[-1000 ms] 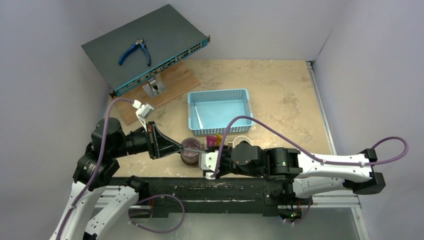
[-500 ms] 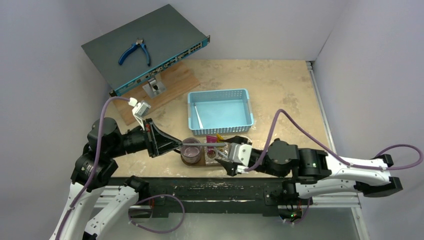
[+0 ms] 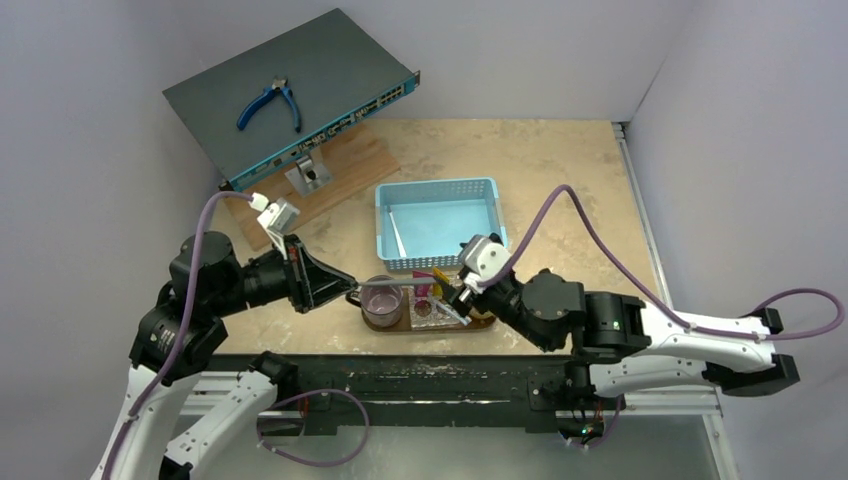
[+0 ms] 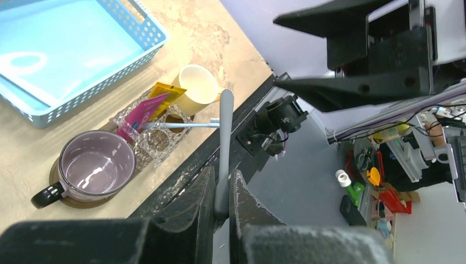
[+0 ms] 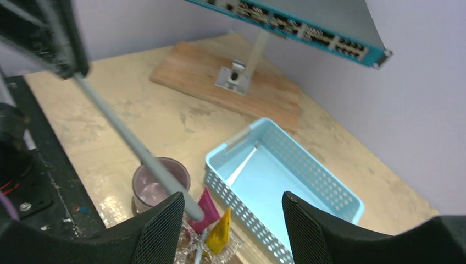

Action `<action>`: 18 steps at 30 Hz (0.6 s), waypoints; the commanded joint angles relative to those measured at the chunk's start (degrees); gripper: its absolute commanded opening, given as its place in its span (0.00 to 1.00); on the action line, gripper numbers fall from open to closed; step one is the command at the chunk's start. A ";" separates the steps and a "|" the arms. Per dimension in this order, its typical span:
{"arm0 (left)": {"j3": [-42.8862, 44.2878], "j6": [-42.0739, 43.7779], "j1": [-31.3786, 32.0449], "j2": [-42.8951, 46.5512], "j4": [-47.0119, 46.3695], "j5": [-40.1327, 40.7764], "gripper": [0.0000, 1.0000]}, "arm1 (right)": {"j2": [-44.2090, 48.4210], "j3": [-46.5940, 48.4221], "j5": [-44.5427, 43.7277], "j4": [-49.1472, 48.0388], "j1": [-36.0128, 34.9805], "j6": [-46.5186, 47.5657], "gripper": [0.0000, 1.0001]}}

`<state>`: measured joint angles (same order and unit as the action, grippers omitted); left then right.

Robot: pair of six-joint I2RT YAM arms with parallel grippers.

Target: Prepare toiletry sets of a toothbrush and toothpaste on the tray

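My left gripper (image 3: 350,291) (image 4: 221,179) is shut on the head end of a grey toothbrush (image 3: 395,288) (image 4: 224,132) (image 5: 132,144), which juts out level over a purple mug (image 3: 383,303) (image 4: 96,165). The mug stands on the left end of the dark-brown tray (image 3: 487,321). On the tray a clear glassy holder (image 4: 159,142) carries the pink toothpaste (image 4: 144,114) (image 5: 206,212), the yellow toothpaste (image 4: 166,93) (image 5: 220,234) and a pale-blue toothbrush (image 4: 181,125). Above them my right gripper (image 3: 452,300) (image 5: 231,201) hovers open and holds nothing.
A blue mesh basket (image 3: 440,222) (image 5: 297,181) with a white brush (image 3: 396,236) inside stands just behind the tray. A cream cup (image 4: 198,88) sits beside the tubes. A tilted network switch (image 3: 290,95) with blue pliers (image 3: 270,103) rests on a wooden board (image 3: 340,165) at the back left.
My right arm has swung from over the tray's left to its right and lifted, its jaws widening. The left gripper has kept its hold on the grey toothbrush, shifting slightly left.
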<state>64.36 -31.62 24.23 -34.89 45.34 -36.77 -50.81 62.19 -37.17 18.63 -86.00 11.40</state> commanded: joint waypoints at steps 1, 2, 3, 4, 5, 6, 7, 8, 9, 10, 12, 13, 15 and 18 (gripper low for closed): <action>2.18 2.13 3.97 -1.23 2.34 6.90 0.00 | -2.88 6.23 -6.16 2.46 8.22 -9.95 0.66; 2.41 2.43 6.50 -1.73 2.87 8.77 0.00 | -3.84 7.52 -4.87 4.70 11.38 -12.66 0.65; 2.74 2.51 8.65 -2.21 3.47 11.25 0.00 | -4.85 8.59 -4.02 6.29 14.13 -14.68 0.64; 3.04 2.59 10.85 -2.62 3.90 13.80 0.00 | -5.91 9.60 -3.44 7.40 15.96 -15.57 0.64; 3.32 2.61 13.36 -2.90 4.26 17.34 0.00 | -6.82 10.34 -3.54 8.33 17.31 -16.33 0.65; 3.77 2.64 15.74 -3.16 4.83 20.44 0.00 | -7.71 10.80 -3.91 9.05 18.42 -16.95 0.67; 4.26 2.63 18.05 -3.61 5.40 23.55 0.00 | -8.46 11.18 -4.11 9.55 19.51 -17.54 0.67; 4.79 2.76 20.52 -4.13 6.04 26.26 0.00 | -9.04 11.27 -3.99 9.87 20.92 -18.33 0.67; 5.33 2.86 22.88 -4.91 6.73 29.19 0.00 | -9.46 11.17 -3.92 9.92 22.48 -19.12 0.68; 6.04 2.87 25.53 -5.71 7.47 32.29 0.00 | -9.63 10.85 -3.73 9.74 24.10 -19.90 0.68; 7.01 2.83 30.74 -7.59 8.91 38.48 0.00 | -9.51 10.15 -2.66 9.45 27.49 -20.96 0.67; 7.46 2.73 33.30 -8.49 9.74 41.47 0.00 | -9.37 9.71 -2.10 9.22 29.02 -21.27 0.67; 8.55 2.48 37.76 -11.03 10.99 46.82 0.00 | -8.83 8.71 -0.89 8.53 31.78 -21.33 0.67; 9.82 2.07 42.79 -14.49 12.75 52.81 0.00 | -8.57 7.44 1.01 8.02 34.44 -21.69 0.67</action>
<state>71.29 -30.22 61.78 -45.45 55.66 2.57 -60.66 70.63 -38.48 27.66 -54.26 -7.70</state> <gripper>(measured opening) 0.076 0.670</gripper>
